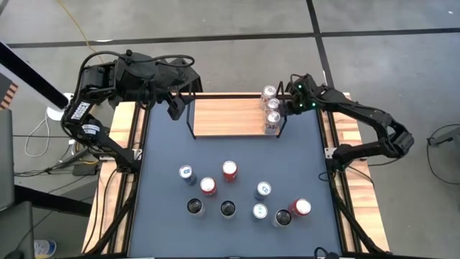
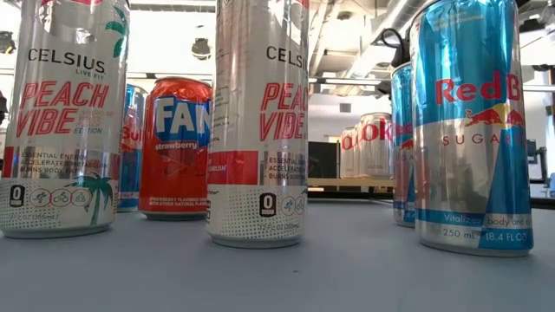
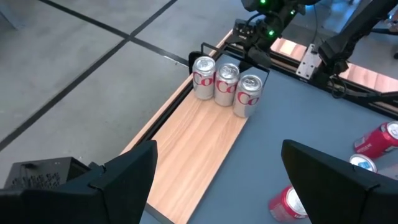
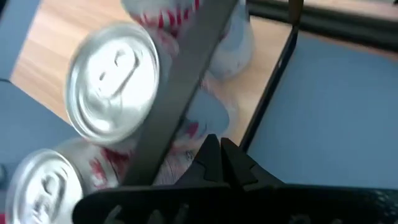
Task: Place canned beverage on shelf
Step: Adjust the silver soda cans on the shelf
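The shelf (image 1: 226, 116), a light-wood board with black wire ends, stands at the table's far middle. Three silver-and-red cans (image 1: 272, 109) stand in a row on its right end, also shown in the left wrist view as cans (image 3: 227, 84). My right gripper (image 4: 219, 149) is shut with nothing between its fingers. It slants down at the shelf's right wire end (image 4: 180, 93), just outside those cans (image 4: 112, 87). My left gripper (image 3: 217, 186) hangs open above the shelf's left end (image 1: 188, 115), holding nothing. My right gripper's shut fingertips (image 4: 211, 152) stand right at the shelf's right-end wire frame (image 4: 273, 81), beside the standing cans. I cannot tell whether they touch the wire or a can.
Several loose cans stand on the dark grey table top (image 1: 165, 144) near its front: red ones (image 1: 230, 170), blue-and-silver ones (image 1: 264, 189) and dark-topped ones (image 1: 228, 208). The low view shows tall Celsius cans (image 2: 260, 121), a Fanta can (image 2: 178, 147) and a Red Bull can (image 2: 473, 130).
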